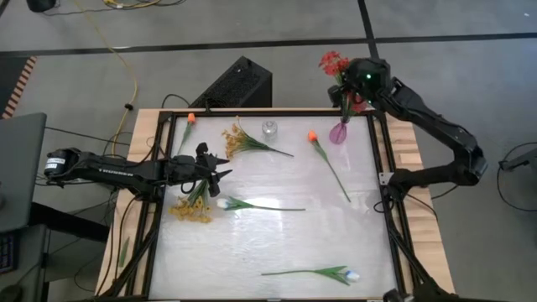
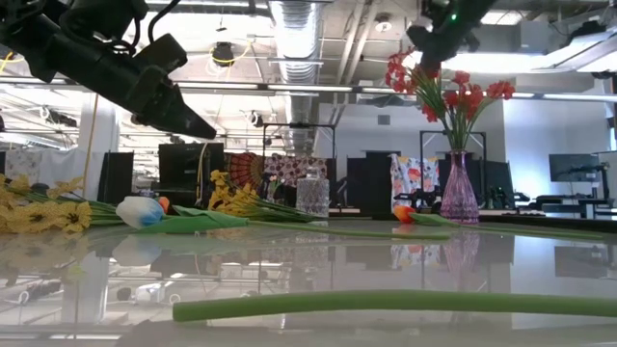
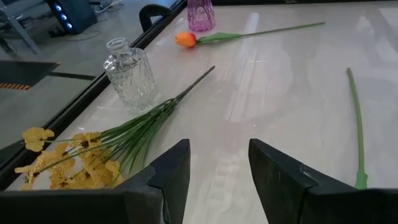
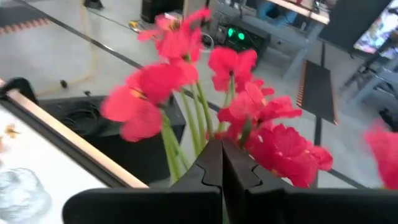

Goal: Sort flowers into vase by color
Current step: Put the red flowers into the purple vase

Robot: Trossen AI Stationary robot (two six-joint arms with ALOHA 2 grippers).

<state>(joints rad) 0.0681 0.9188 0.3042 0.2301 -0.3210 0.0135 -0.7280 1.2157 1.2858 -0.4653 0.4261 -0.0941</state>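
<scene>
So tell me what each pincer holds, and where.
Right pincer pinches the red flowers by their green stems, above the purple vase. Left pincer holds nothing.

Bright overhead light glares off the glossy table (image 1: 277, 243); the red flowers (image 4: 186, 74) look blurred.

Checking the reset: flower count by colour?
red bunch: 1
orange: 2
yellow: 2
white: 2
total: 7
</scene>
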